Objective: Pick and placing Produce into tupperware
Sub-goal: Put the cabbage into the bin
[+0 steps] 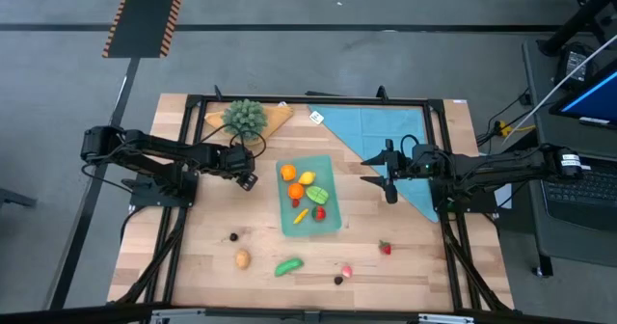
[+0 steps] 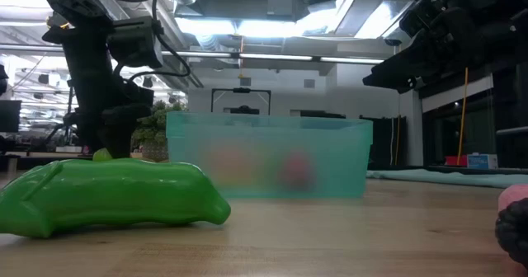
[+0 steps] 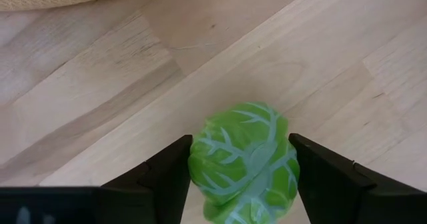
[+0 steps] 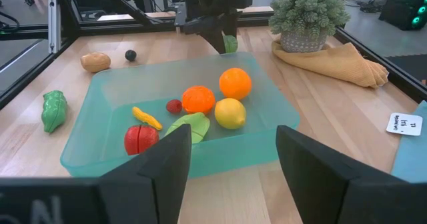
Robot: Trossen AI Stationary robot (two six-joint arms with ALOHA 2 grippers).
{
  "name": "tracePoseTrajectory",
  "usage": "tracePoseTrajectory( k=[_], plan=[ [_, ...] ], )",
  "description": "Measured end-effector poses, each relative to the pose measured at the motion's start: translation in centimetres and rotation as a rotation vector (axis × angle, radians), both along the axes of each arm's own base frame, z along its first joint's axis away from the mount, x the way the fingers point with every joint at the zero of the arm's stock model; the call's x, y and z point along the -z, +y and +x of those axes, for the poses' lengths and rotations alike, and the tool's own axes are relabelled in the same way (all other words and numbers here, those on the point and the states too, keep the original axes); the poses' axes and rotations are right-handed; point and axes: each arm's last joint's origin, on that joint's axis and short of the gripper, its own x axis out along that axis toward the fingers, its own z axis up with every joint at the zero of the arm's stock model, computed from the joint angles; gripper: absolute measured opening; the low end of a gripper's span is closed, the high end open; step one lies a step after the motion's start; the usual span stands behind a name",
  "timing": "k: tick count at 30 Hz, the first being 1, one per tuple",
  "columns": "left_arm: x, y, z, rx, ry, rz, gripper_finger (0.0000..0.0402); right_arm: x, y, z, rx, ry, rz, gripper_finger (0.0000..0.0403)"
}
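Tupperware [image 1: 333,223] sits mid-table; we count several produce pieces inside and others loose on the wood toward the table's front edge. Left gripper [image 3: 241,167], just left of the container, has its fingers against both sides of a green leafy vegetable [image 3: 243,161]. Right gripper [image 1: 388,181] waits with jaws apart over the blue cloth [image 1: 386,131].

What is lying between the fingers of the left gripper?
A pale green leafy toy vegetable sits between the left gripper's fingers, above bare wood; the left wrist view shows it.

tupperware [image 1: 339,201] blocks mid table | leafy bunch [image 1: 245,117] at back | bare wood btwn
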Motion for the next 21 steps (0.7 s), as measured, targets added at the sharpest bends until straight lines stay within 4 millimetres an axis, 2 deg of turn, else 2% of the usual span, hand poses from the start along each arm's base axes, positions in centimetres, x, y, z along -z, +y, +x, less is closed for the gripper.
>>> tracePoseTrajectory(
  k=[13, 21],
  plan=[
    [-0.2, -0.1, 0.0, 0.034, 0.013, -0.032, 0.0227, 0.0, 0.0, 0.0, 0.000, -0.001, 0.000, 0.0221],
    [-3.3, 0.1, 1.5, 0.116, 0.035, -0.013, 0.0226, 0.0, 0.0, 0.0, 0.000, -0.001, 0.000, 0.0221]
  ],
)
